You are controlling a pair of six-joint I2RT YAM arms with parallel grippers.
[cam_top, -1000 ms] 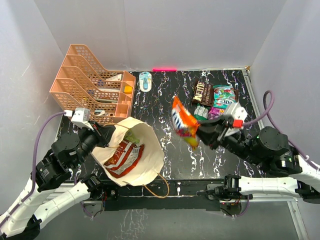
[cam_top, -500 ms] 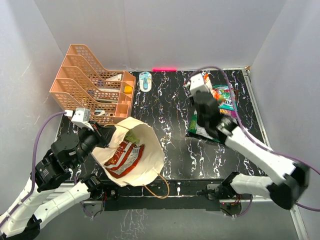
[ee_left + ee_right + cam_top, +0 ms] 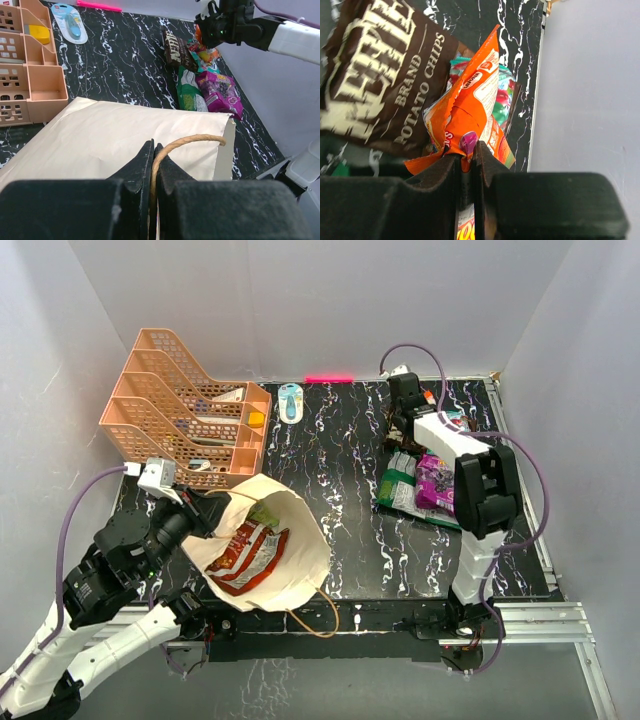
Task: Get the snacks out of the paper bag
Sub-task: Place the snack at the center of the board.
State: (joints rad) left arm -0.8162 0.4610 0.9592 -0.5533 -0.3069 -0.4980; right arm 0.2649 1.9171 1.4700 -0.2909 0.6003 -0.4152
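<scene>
Wrist view — right gripper [image 3: 466,150] pinches orange-red chip bag [image 3: 472,100], unclear overhead.

The paper bag [image 3: 290,575] lies on the bench [image 3: 345,530] with a chip packet [image 3: 245,552] inside it. Behind the bag to its left stands a tiered rack [image 3: 185,410]. Straight behind it lies a carded item [image 3: 291,402], and well to its right the other snacks [image 3: 420,485] cluster.

Peach tiered rack [image 3: 180,405] at far left of black marbled counter [image 3: 340,440]; small blue-and-white pack [image 3: 291,402] just beside; pink strip [image 3: 329,378] along far edge.
</scene>
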